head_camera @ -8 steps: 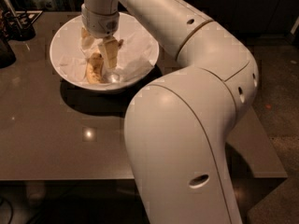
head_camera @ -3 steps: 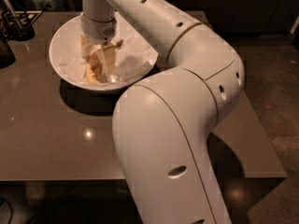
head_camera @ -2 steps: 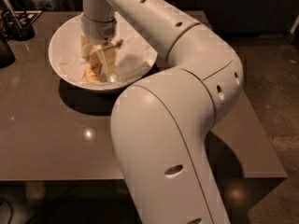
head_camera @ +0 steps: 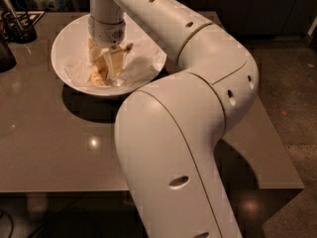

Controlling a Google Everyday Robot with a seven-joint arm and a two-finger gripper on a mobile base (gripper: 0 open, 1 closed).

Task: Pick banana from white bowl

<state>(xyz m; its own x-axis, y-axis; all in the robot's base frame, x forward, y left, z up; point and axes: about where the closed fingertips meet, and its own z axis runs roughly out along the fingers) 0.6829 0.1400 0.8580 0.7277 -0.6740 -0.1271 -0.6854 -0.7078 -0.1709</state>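
The white bowl (head_camera: 58, 46) sits at the back left of the brown table (head_camera: 49, 148). The banana (head_camera: 97, 76), yellow with brown speckles, lies near the bowl's middle on crumpled white paper (head_camera: 141, 66). My gripper (head_camera: 106, 63) reaches straight down into the bowl and sits right over the banana, covering its upper part. The big white arm (head_camera: 198, 63) loops from the lower foreground up and across to the bowl.
A dark holder with utensils (head_camera: 20, 26) and another dark object (head_camera: 4, 53) stand at the table's far left, close to the bowl. The table's right edge (head_camera: 277, 148) drops to a speckled floor. My arm's lower link hides the table's front middle.
The gripper has stayed in the bowl over the banana. The arm's elbow and lower link have swung left and nearer the camera. The banana has not visibly moved.
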